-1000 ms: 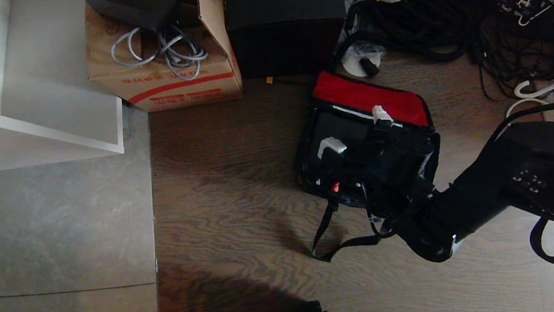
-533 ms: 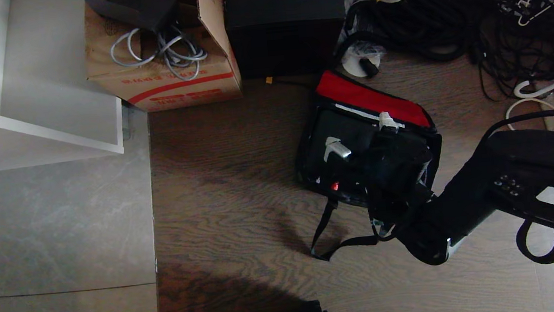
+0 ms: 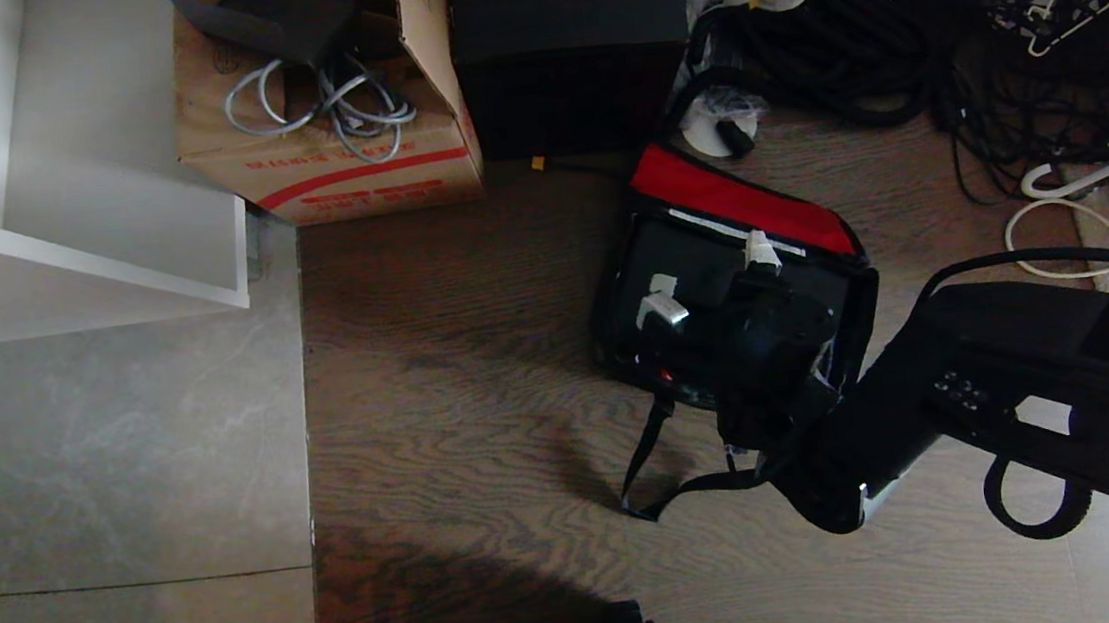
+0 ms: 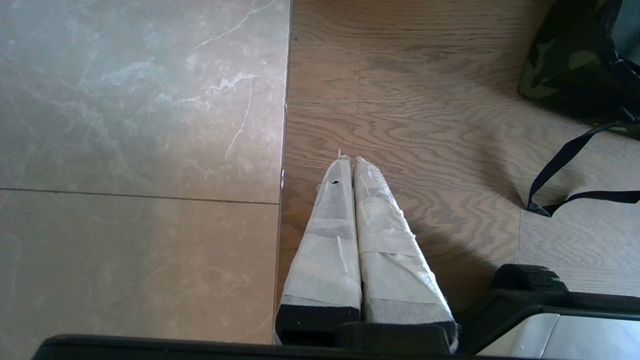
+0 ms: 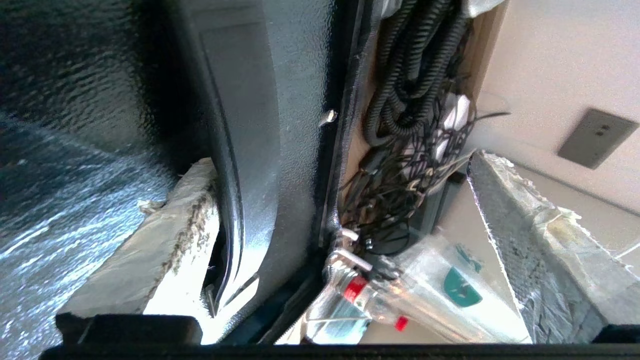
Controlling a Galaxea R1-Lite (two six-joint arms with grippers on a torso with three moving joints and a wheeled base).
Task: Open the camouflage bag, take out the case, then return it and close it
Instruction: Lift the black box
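Note:
The camouflage bag [image 3: 857,325] lies open on the wood floor, its red-lined lid [image 3: 735,197] folded back. The black case [image 3: 685,255] sits inside it. My right gripper [image 3: 711,278] reaches down into the bag, open, with its two white fingertips spread over the case. In the right wrist view one finger [image 5: 165,235] lies against the case's textured black edge [image 5: 280,100], and the other finger [image 5: 530,235] stands apart in free air. My left gripper [image 4: 348,160] hangs shut over the floor, left of the bag's camouflage corner [image 4: 565,60].
A brown cardboard box [image 3: 331,160] with cables and a tall black box [image 3: 572,49] stand behind the bag. Black cables [image 3: 891,31] pile up at the back right. A white cabinet [image 3: 72,193] stands at left. The bag's black strap [image 3: 648,464] trails towards me.
The right arm has swung left and nearer to the bag. Its open fingers have shifted slightly over the case. The left arm has not moved.

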